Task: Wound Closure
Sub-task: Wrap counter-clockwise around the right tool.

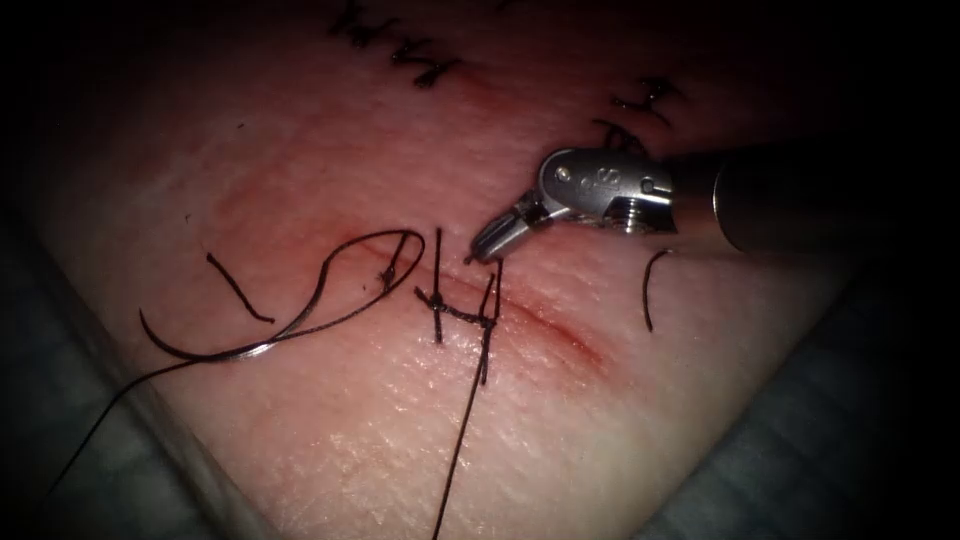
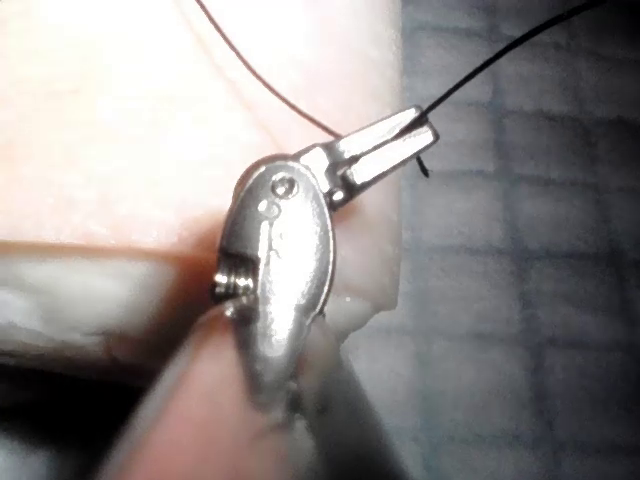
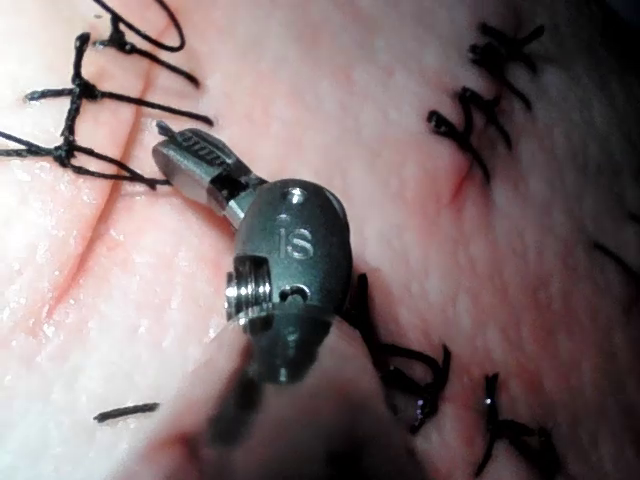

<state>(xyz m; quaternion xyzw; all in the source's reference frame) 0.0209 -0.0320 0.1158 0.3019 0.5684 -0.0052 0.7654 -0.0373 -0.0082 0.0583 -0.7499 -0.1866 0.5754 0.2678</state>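
The right tool comes in from the right, its tip just above the cut beside the knotted stitches. Its jaws are shut on a short thread end. The curved needle lies flat on the tissue left of the cut, in no tool and not in the tissue. Thread loops from it toward the cut. The left tool is off the tissue's edge, shut on the thread. Another strand runs from the stitches toward the front.
Loose cut thread ends lie left and right of the cut. Older dark stitches cross the far tissue and others sit near the right tool. Grey cloth surrounds the tissue.
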